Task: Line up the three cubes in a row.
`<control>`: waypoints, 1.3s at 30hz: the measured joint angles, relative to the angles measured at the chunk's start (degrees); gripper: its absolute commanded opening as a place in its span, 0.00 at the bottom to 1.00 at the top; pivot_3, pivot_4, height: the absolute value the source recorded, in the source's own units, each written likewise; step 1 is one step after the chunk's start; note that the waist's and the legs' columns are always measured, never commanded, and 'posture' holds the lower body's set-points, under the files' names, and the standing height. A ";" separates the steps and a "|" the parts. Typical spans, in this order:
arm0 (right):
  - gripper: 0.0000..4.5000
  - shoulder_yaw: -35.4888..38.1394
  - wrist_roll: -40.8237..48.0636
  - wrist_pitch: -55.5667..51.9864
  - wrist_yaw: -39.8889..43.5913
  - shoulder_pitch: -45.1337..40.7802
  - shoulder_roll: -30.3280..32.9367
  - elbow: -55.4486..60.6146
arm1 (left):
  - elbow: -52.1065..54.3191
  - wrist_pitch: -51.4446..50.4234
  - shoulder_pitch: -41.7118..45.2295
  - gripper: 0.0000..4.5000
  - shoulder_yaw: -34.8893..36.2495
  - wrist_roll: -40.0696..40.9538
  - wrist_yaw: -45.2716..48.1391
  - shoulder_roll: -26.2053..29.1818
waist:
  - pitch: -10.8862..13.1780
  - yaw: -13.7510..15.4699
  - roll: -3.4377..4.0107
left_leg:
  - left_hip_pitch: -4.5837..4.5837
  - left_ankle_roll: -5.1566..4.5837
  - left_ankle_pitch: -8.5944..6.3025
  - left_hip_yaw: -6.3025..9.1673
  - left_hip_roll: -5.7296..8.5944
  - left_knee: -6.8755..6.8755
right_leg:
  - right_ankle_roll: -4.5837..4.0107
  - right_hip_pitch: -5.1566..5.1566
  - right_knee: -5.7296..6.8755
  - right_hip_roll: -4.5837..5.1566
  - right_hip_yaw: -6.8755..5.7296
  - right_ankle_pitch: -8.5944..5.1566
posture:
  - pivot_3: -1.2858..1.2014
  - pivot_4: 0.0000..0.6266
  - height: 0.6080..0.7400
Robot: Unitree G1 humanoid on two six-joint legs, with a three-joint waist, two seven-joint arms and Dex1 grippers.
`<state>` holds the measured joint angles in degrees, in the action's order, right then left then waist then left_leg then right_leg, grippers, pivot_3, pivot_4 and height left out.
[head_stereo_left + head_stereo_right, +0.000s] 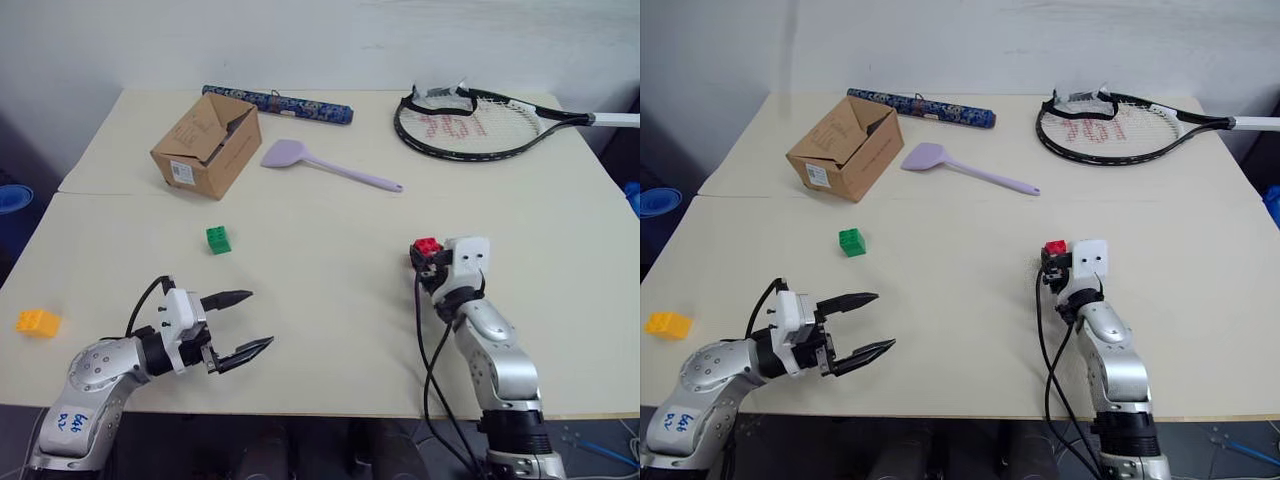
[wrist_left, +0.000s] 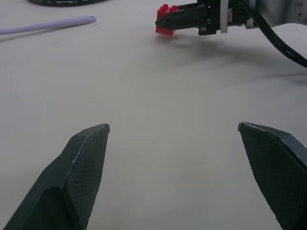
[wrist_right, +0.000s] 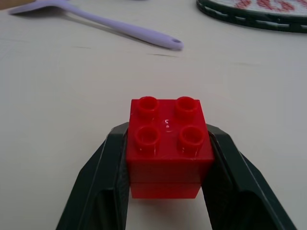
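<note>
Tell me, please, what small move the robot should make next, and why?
Probably lift the red brick slightly and carry it toward the green brick: the right gripper is shut on it, and the green one sits well apart on the table.

Even, soft light fills the scene, casting faint shadows on the pale table point(image 1: 330, 300), while the wrist views show nearby jaws.

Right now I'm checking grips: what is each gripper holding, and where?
The right gripper clamps the red brick by its two opposite sides. The left gripper is open, holding nothing.
</note>
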<state>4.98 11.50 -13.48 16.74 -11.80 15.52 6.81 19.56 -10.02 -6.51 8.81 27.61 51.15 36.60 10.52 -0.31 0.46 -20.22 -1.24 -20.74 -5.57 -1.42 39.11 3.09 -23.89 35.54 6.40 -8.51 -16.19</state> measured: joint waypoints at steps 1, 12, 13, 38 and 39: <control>0.34 -0.03 0.65 1.82 2.95 -0.03 1.69 0.03 | -0.12 0.08 0.00 1.00 0.02 -0.05 -0.06 0.00 | 0.01 -0.02 0.01 | 0.00 -0.01 0.00 -0.01 0.00 0.00 | 0.01 0.00 -0.01 0.00 0.02 0.01 | 0.52 0.24 1.00; 0.34 -11.37 9.64 17.91 59.85 -8.98 21.23 -13.20 | -2.39 1.02 0.12 1.00 0.17 -0.58 2.47 0.34 | 0.11 0.10 -0.06 | 0.11 0.01 0.00 0.01 -0.11 0.02 | 0.01 0.15 -0.07 -0.07 -0.10 0.01 | 0.52 0.24 1.00; 0.34 -11.99 9.77 17.43 61.48 -9.80 20.73 -15.01 | -2.41 1.04 0.10 1.00 0.20 -0.57 2.82 0.40 | 0.11 0.11 -0.06 | 0.11 0.00 0.00 0.01 -0.09 0.04 | 0.01 0.15 -0.07 -0.06 -0.10 0.01 | 0.52 0.24 1.00; 0.99 -11.87 9.27 17.22 66.00 -8.65 20.72 -15.30 | -2.42 3.82 -3.69 1.00 2.13 -1.70 3.67 1.56 | 0.12 0.21 -0.04 | 0.08 0.06 -0.01 0.12 -0.09 0.09 | 0.01 0.18 -0.10 0.01 -0.23 0.01 | 0.52 0.24 1.00; 0.99 -10.19 10.47 16.54 65.53 -7.67 21.63 -13.55 | -2.55 4.00 -4.55 1.00 3.11 -1.70 3.31 1.55 | 0.12 0.24 -0.04 | 0.07 0.06 -0.02 0.13 -0.09 0.09 | 0.01 0.19 -0.11 0.02 -0.24 0.01 | 0.52 0.24 1.00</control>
<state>-5.20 21.96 3.07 82.27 -19.47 37.15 -6.73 17.01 -6.02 -11.06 11.92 25.90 54.46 38.15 10.64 -0.08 0.42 -20.15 -1.18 -20.75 -5.44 -1.51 39.19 3.10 -23.70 35.43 6.42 -8.75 -16.18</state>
